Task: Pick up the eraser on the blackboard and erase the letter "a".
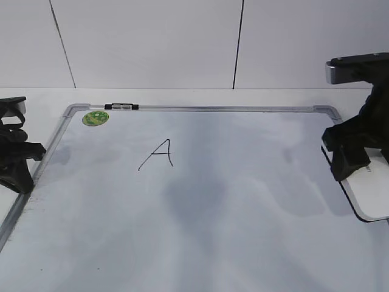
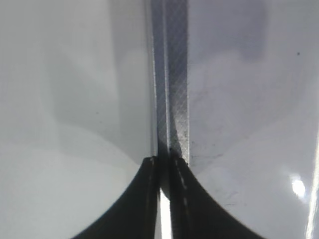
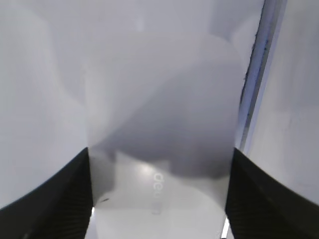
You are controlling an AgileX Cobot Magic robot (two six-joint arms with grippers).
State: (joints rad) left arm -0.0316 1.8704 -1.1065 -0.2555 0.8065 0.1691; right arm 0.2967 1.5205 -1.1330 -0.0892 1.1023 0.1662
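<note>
Where the smooth white blackboard (image 1: 243,201) fills most of the exterior view, its rounded-corner silver frame runs along the far edge and down the left side, with a small black and silver clip (image 1: 121,107) on the far rail. A round green sticker (image 1: 95,118) sits just inside the far left corner. Thin black marker forms an angular capital "A" (image 1: 159,154) left of centre; no lowercase "a" with a loop can be seen anywhere on the surface, which shows only soft grey smudges and shadows.

At the right edge lies the eraser (image 1: 372,193), a white, rounded plastic block with a thin black base, partly hidden behind the right gripper (image 1: 345,159). In the right wrist view its glossy top (image 3: 159,199) carries faint grey print, and the black ribbed fingers (image 3: 60,199) are spread wide on either side of it, gripping it.

The left gripper (image 1: 15,163) hangs over the left frame rail. In the left wrist view its dark fingers (image 2: 144,199) are pressed nearly together above the cross-hatched metal rail (image 2: 172,99), pinching nothing. Pale desk (image 1: 42,97) shows beyond the frame.
</note>
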